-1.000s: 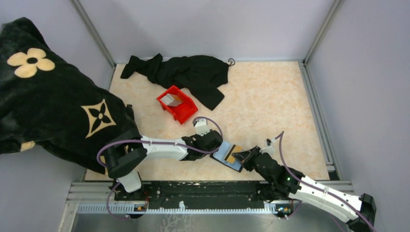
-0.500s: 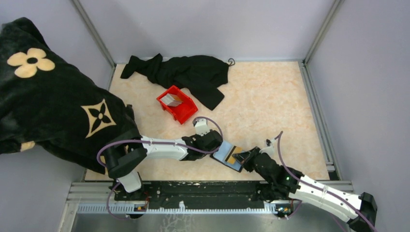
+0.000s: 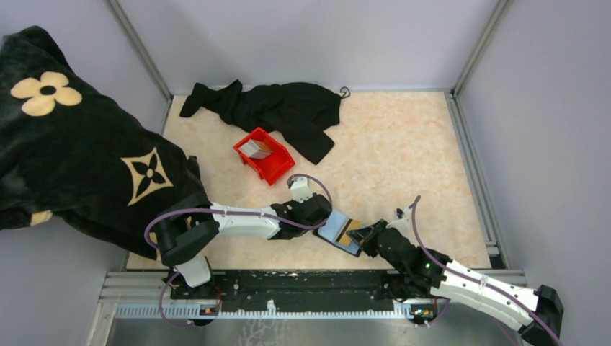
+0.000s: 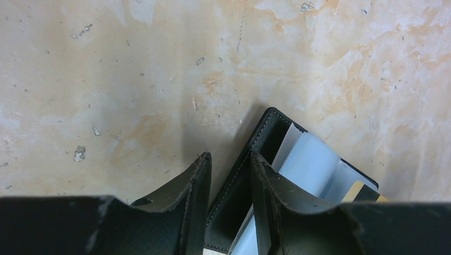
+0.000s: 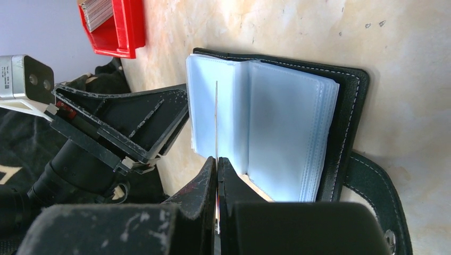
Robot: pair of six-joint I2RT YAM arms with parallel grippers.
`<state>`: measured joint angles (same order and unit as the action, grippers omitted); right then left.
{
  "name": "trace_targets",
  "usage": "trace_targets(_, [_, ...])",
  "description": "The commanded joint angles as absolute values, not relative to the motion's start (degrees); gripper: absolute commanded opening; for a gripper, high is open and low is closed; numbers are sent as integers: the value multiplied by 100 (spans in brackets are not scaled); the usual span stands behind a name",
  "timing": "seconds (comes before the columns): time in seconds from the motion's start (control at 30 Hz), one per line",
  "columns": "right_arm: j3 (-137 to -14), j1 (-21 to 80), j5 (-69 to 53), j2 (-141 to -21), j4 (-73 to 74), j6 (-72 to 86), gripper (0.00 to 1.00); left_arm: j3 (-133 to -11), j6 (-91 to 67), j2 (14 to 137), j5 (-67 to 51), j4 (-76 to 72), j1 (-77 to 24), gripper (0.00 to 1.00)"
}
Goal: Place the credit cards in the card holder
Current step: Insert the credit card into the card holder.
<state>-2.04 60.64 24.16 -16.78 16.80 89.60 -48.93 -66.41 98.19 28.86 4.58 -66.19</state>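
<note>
The card holder (image 3: pixel 332 229) lies open on the table, black cover down and pale blue sleeves (image 5: pixel 287 133) up. My right gripper (image 3: pixel 359 235) is shut on a thin credit card (image 5: pixel 216 106), seen edge-on in the right wrist view; the card stands upright over the left stack of sleeves. In the top view the card shows tan-gold (image 3: pixel 350 230). My left gripper (image 4: pixel 228 156) is at the holder's far left edge, its jaws apart. The black stitched cover (image 4: pixel 266 133) lies between and under the fingers, and table shows beside the left one.
A red bin (image 3: pixel 266 157) holding more cards (image 3: pixel 253 148) stands behind the left arm. A black cloth (image 3: pixel 284 108) lies at the back. A black flower-patterned blanket (image 3: pixel 72 144) hangs over the left wall. The holder's snap strap (image 5: pixel 380 196) sticks out to the right.
My right gripper has come down a little with the card, closer to the holder. The left gripper and the holder have not moved.
</note>
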Motion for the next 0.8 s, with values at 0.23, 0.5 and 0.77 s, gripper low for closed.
trace_targets(0.23, [397,6135,2526,-1849,2175,9054,0,-4494,-6726,10439,2074,1241,-6673,41])
trace_targets(0.5, [335,6135,2586,-1742,2655,9129,0,-4468,-6729,10450,2065,1231,-6676,41])
trace_targets(0.77, [325,6135,2617,-1689,2787,9146,0,-4367,-6759,10440,2030,1173,-6677,41])
